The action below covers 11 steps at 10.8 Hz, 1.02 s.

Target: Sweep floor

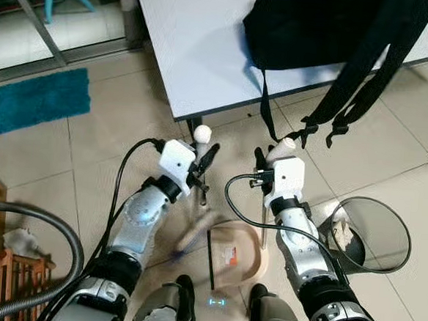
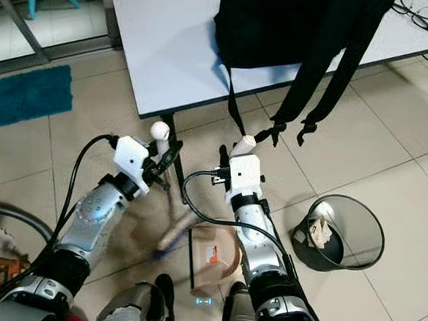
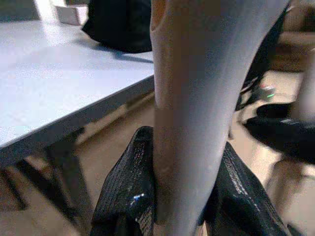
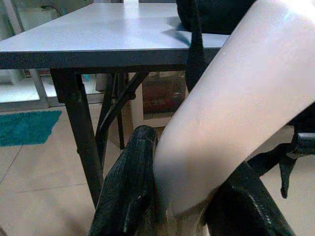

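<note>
My left gripper is shut on the pale handle of a small broom, whose white knob sticks up above the fingers. The broom's brush end is blurred low over the tiled floor, just left of the dustpan. My right gripper is shut on the upright handle of a beige dustpan, which rests on the floor between my arms with a small label stuck inside. In the left wrist view the black fingers clamp the handle. The right wrist view shows the same clamping grip.
A white table stands just ahead with a black backpack on it, straps hanging over the edge. A black mesh waste bin holding paper is at my right. A teal mat lies far left, and a grey vacuum hose curves near left.
</note>
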Tool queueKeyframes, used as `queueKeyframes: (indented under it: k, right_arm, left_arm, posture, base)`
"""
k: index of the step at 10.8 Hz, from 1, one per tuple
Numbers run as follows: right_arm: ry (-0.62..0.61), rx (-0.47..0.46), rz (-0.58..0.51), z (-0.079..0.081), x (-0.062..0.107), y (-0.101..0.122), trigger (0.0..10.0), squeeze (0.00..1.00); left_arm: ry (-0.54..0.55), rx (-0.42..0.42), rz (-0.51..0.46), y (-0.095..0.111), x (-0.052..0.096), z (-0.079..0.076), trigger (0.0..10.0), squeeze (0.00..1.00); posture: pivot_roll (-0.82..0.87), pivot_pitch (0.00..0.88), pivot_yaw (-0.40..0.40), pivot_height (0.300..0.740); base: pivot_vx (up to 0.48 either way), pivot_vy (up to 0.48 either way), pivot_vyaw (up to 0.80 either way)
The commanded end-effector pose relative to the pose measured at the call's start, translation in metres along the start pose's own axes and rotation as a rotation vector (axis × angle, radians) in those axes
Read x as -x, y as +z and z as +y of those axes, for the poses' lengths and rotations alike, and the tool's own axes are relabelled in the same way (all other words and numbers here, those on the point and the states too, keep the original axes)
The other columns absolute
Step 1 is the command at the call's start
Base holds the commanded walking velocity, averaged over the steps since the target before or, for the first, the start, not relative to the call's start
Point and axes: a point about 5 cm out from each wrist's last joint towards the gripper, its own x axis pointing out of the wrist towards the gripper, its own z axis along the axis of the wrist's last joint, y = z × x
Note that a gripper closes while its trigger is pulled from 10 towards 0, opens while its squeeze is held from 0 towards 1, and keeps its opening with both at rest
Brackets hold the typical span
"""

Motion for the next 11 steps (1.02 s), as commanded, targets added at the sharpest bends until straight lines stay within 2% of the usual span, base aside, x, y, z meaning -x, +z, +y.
queueKeyframes:
  k: [1, 3, 4, 5, 6, 8, 9, 11]
  right_arm:
    - [0.028, -0.006, 0.095, 0.005, 0.008, -0.016, 10.0, 0.00]
    - [-0.018, -0.017, 0.122, -0.002, 0.004, -0.018, 10.0, 0.00]
    - [-0.029, -0.020, 0.130, -0.005, 0.003, -0.018, 10.0, 0.00]
    - [-0.038, -0.019, 0.134, -0.008, 0.000, -0.017, 10.0, 0.00]
    - [-0.045, -0.018, 0.139, -0.011, -0.001, -0.017, 10.0, 0.00]
    - [-0.083, -0.018, 0.160, -0.022, -0.002, -0.019, 10.0, 0.00]
    - [-0.131, -0.056, 0.164, -0.030, -0.003, -0.019, 10.0, 0.00]
    - [-0.175, -0.077, 0.152, -0.045, -0.004, -0.015, 10.0, 0.00]
  left_arm:
    - [-0.024, 0.067, 0.012, -0.004, 0.005, -0.003, 10.0, 0.00]
    - [-0.081, 0.179, 0.002, 0.005, 0.006, -0.001, 10.0, 0.00]
    - [-0.091, 0.189, -0.012, 0.010, 0.004, 0.001, 10.0, 0.00]
    - [-0.089, 0.210, -0.064, 0.025, 0.001, 0.009, 10.0, 0.00]
    - [-0.101, 0.196, -0.093, 0.037, -0.002, 0.015, 10.0, 0.00]
    - [-0.132, 0.051, -0.089, 0.059, 0.001, 0.037, 10.0, 0.00]
    - [-0.126, -0.007, -0.092, 0.072, 0.002, 0.050, 10.0, 0.00]
    - [-0.149, -0.085, -0.103, 0.100, 0.009, 0.072, 10.0, 0.00]
  posture:
    - [0.02, 0.213, 0.075, 0.740]
    - [0.04, 0.189, 0.076, 0.740]
    - [0.04, 0.182, 0.078, 0.740]
    - [0.04, 0.164, 0.080, 0.740]
    - [0.04, 0.145, 0.082, 0.740]
    - [0.05, 0.111, 0.086, 0.740]
    - [0.05, 0.090, 0.087, 0.740]
    - [0.04, 0.065, 0.085, 0.740]
  base:
    - [0.000, 0.000, 0.00]
    - [0.000, 0.000, 0.00]
    - [0.000, 0.000, 0.00]
    - [0.000, 0.000, 0.00]
    - [0.000, 0.000, 0.00]
    - [0.000, 0.000, 0.00]
    - [0.000, 0.000, 0.00]
    - [0.000, 0.000, 0.00]
